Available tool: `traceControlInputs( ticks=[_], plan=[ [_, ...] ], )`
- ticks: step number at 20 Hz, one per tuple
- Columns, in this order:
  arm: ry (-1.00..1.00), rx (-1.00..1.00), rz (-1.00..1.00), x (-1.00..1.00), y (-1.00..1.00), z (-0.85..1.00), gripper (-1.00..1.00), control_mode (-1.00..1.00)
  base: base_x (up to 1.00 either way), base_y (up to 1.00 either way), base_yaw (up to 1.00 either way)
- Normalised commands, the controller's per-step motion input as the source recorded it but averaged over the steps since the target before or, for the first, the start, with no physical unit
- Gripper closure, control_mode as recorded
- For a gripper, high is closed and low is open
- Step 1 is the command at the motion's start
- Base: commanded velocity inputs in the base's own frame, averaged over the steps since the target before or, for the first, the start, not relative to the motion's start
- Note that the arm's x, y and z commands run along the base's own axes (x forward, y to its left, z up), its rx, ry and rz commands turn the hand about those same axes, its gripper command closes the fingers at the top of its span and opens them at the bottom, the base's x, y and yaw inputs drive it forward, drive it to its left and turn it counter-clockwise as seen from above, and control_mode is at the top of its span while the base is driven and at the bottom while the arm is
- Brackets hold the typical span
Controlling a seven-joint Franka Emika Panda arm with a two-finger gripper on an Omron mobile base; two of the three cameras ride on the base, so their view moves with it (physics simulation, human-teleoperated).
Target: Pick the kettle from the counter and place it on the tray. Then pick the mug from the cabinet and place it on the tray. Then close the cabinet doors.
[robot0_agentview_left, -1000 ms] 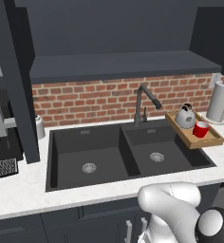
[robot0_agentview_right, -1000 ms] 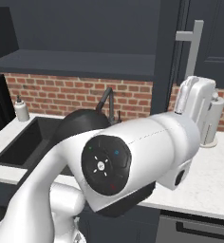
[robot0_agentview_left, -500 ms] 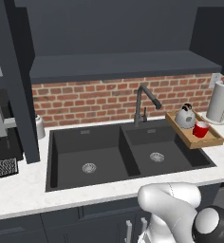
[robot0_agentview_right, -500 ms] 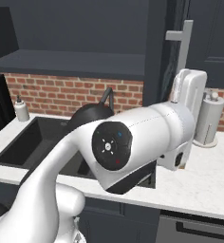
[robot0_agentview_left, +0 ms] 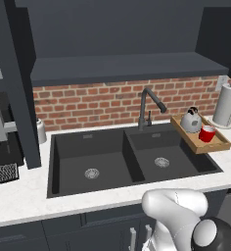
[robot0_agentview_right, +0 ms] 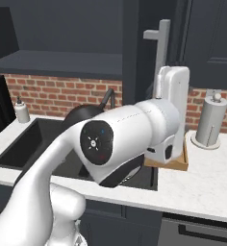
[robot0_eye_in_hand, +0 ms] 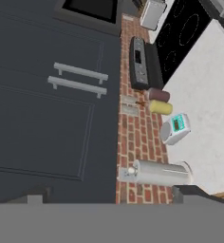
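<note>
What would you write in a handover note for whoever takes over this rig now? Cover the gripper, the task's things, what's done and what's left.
Gripper: open, empty, up beside the right cabinet door.
Kettle and mug: both standing on the tray, on the counter right of the sink.
Done: both placements.
Left: close both doors; the left cabinet door stands open too.
</note>
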Motion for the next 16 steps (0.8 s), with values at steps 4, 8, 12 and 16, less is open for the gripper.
traceControlInputs(
  ticks=[4,8,12,16],
  plan=[
    [0.0,-0.09,0.0,0.15,0.4,0.0,-1.0,-1.0,0.0,0.0,0.0],
    [0.0,-0.09,0.0,0.3,0.36,0.0,-1.0,-1.0,0.0,0.0,0.0],
    [0.0,-0.08,0.0,0.33,0.36,0.0,-1.0,-1.0,0.0,0.0,0.0],
    [0.0,-0.08,0.0,0.25,0.45,0.0,-1.0,-1.0,0.0,0.0,0.0]
  ],
)
